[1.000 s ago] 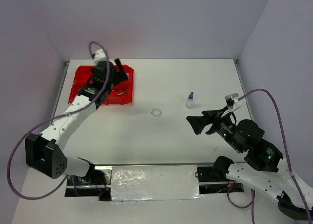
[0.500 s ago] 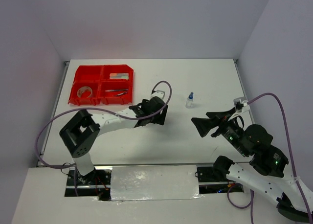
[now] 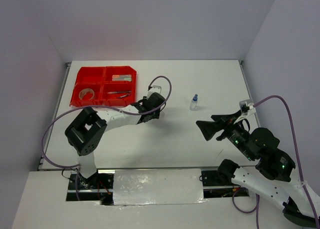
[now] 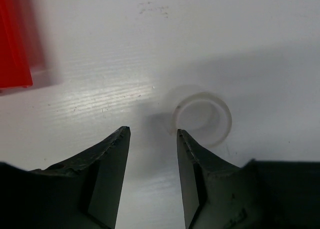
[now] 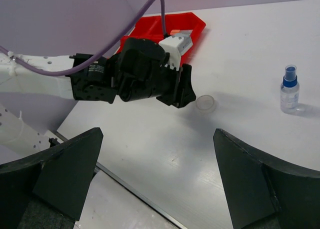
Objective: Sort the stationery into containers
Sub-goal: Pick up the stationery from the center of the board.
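Note:
The clear tape ring (image 4: 202, 114) lies flat on the white table, just beyond my left gripper's right fingertip (image 4: 181, 135). My left gripper (image 4: 152, 133) is open and empty, low over the table, with the ring outside the gap. From the right wrist view the ring (image 5: 205, 103) sits just right of the left gripper (image 5: 186, 91). The blue-capped clear bottle (image 3: 194, 102) stands upright right of centre, also in the right wrist view (image 5: 289, 89). The red tray (image 3: 79, 78) at the back left holds a grey tape roll (image 3: 86, 94), pens (image 3: 119, 93) and markers (image 3: 121, 78). My right gripper (image 3: 202, 129) is wide open and empty.
The red tray's corner (image 4: 15, 39) shows at the left wrist view's upper left. The left arm (image 3: 115, 116) stretches low across the table from its base. Walls close the table at the back and both sides.
My left arm left the red tray and swung right to the clear tape ring at the table's middle, then edged slightly back. My right arm rose a little and holds still.

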{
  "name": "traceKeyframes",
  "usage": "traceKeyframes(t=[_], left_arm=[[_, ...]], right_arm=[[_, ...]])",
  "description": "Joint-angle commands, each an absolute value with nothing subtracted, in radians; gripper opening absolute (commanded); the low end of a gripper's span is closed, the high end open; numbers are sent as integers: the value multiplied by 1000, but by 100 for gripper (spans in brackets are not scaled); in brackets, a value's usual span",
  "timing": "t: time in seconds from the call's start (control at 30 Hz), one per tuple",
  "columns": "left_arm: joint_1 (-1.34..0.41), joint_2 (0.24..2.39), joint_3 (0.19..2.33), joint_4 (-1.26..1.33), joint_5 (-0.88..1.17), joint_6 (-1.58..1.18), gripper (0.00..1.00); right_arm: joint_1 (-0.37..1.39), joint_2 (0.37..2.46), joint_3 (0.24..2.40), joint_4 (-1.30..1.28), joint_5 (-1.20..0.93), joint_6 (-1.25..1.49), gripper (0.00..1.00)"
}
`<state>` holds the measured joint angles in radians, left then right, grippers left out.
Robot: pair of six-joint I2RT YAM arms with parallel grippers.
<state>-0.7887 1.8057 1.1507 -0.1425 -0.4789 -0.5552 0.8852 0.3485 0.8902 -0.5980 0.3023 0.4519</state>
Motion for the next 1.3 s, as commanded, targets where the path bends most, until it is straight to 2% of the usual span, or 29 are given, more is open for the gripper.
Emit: traceKeyframes(t=[0.0,0.27,0.5,0.63,0.67,0.7,0.77,0.93,1.03,1.17,1.27], left_arm=[[-767,1854,1204,-103,-472,-551,55],[-749,1893,1209,-61,-411,-549,53],[-746,1936,1209,-46,-377,-552,37],[-746,1971,1215,-51,-361,-561,34],[-746,1974,1215,-51,-360,-564,30],[-746,1977,1216,-54,-360,-568,14],[-744,1970,1226,-72,-374,-577,0],[-695,1852,1259,-181,-465,-613,0],[-597,1747,1290,-299,-560,-672,0],[-374,1594,1321,-402,-610,-742,0],[-228,1562,1362,-440,-598,-730,0]], right_arm=[[881,356,902,-572,305,440,100],[881,371,914,-575,305,437,100],[882,365,908,-575,308,437,100],[881,361,903,-580,313,437,100],[884,359,908,-581,316,436,100],[881,357,908,-584,318,434,100],[881,353,911,-586,319,433,100],[881,383,879,-562,333,420,100],[881,464,847,-512,315,416,100],[881,595,836,-433,230,425,100],[881,655,824,-372,190,420,100]])
